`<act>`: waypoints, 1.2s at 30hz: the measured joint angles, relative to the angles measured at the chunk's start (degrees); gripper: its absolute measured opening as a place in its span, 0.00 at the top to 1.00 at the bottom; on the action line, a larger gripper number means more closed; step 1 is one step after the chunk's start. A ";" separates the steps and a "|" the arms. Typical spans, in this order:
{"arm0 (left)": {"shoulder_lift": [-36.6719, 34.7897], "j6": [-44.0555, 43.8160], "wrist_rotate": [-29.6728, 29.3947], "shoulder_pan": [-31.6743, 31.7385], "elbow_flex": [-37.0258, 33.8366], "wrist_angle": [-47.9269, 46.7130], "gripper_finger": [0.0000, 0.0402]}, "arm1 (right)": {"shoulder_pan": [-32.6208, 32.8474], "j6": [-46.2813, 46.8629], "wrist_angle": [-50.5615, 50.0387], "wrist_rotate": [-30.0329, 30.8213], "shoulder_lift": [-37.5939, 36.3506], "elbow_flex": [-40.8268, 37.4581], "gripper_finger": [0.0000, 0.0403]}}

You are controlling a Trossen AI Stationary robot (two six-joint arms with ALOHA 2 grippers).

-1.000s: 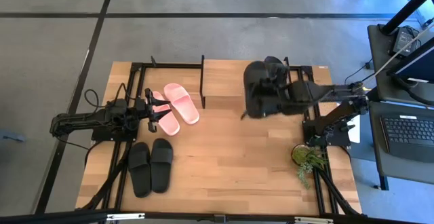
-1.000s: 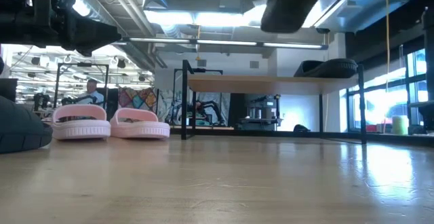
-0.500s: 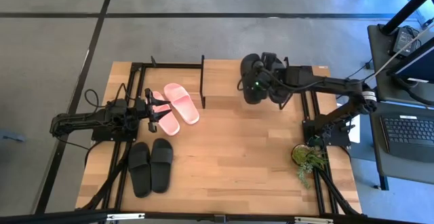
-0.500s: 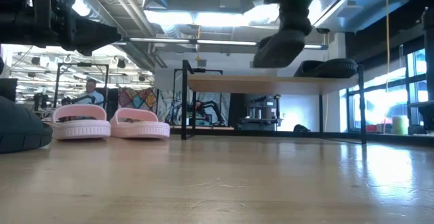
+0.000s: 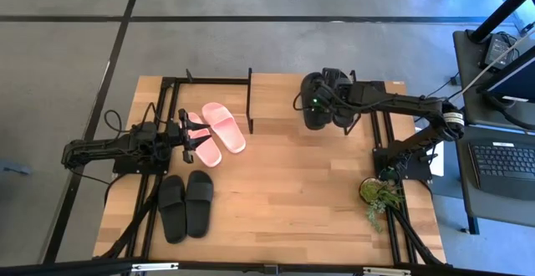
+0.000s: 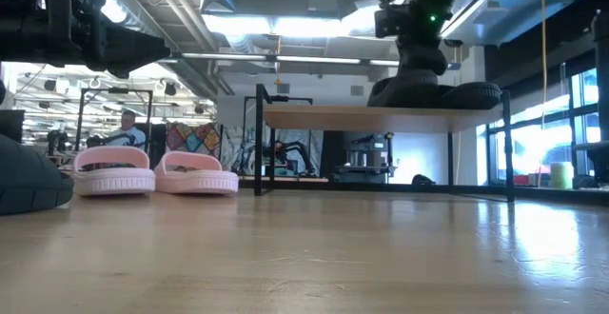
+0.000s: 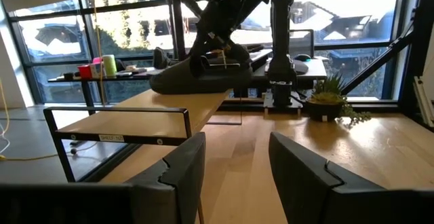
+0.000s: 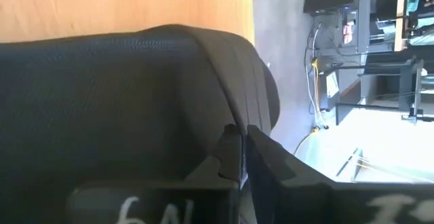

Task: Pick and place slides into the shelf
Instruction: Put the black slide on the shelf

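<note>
Right gripper (image 5: 322, 102) jaws clamp a black slide (image 5: 311, 100) on the shelf (image 5: 276, 100); left gripper (image 5: 191, 135) released.

Black slide (image 5: 313, 100) in the right pincer (image 5: 320, 102), lower than before, now down on the shelf (image 5: 276, 100) top.

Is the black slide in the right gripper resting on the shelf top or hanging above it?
Resting: in the low view the black slide sits flat on the shelf board, the shut right gripper pinching its strap.
</note>
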 joint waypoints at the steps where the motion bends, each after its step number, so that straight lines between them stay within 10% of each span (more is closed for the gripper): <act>1: 0.00 0.00 0.02 0.02 0.00 0.00 0.61 | -0.07 0.02 0.09 0.03 0.00 -0.32 0.97; 36: 0.00 -0.03 0.02 0.02 0.00 0.00 0.61 | -0.11 0.02 -1.44 2.59 0.02 -1.62 0.86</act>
